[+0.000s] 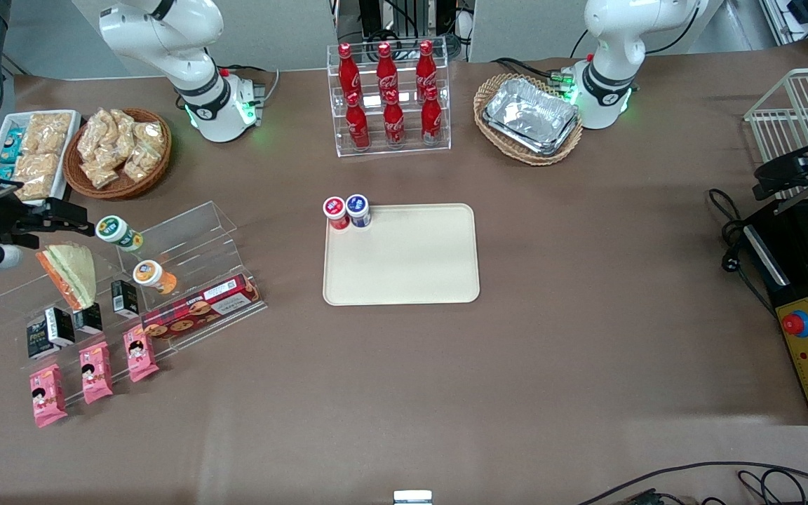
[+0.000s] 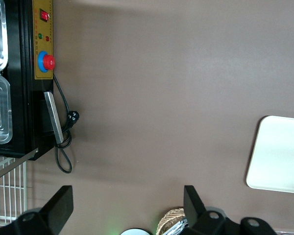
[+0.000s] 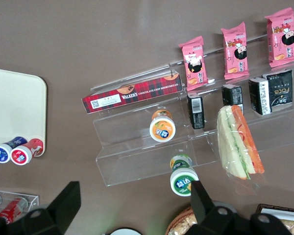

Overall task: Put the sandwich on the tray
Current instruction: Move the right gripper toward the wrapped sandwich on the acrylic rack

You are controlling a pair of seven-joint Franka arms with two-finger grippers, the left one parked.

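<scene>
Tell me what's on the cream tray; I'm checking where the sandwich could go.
Two small capped containers sit at one corner of the tray. The sandwich lies on the acrylic shelf, beside the open hand.

surface: brown table cover [image 1: 586,337] | edge: white wire rack [image 1: 793,116] | light: even

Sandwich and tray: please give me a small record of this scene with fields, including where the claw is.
sandwich: wrapped wedge lying on the clear acrylic stand, not on the tray
tray: cream, flat on the table, mostly bare
on tray: two small jars at one corner
claw: open, empty, hovering beside the sandwich toward the working arm's end of the table
nearby: green-lidded jar, orange-lidded jar, pink snack packets
task status: sandwich not yet picked
</scene>
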